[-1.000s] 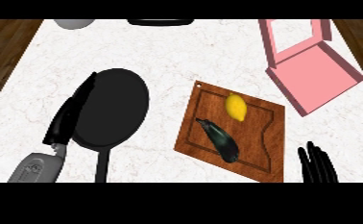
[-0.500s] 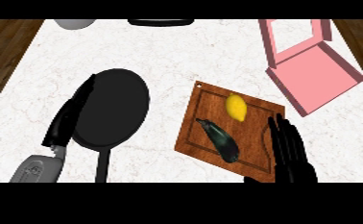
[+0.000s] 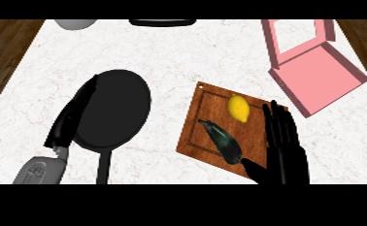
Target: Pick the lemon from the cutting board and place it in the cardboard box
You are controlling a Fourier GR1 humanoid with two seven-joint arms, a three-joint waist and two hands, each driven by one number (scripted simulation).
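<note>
- Right hand (image 3: 285,147) is over the right edge of the cutting board (image 3: 208,142), fingers straight and spread slightly apart, thumb angled out to the left at its base. It holds nothing.
- Lemon (image 3: 239,108) lies on the board, just left of the right hand's fingertips and a little ahead of them; a narrow strip of board shows between fruit and fingers, so no contact.
- Eggplant (image 3: 223,142) lies on the same board to the left of the right hand's palm, running diagonally; its lower end is close to the thumb, contact cannot be told.
- Pink box (image 3: 315,74) sits open, ahead of and to the right of the right hand, apart from the board's corner; its flaps stand out behind it.
- Left hand (image 3: 70,118) lies far to the left of the right hand, along the left rim of the black pan (image 3: 114,108), fingers straight, wrapping nothing.
- Pan handle runs down towards the lower edge, just right of the left forearm.
- Grey bowl (image 3: 75,23) and a dark item (image 3: 162,22) sit at the counter's far edge, well beyond both hands.
</note>
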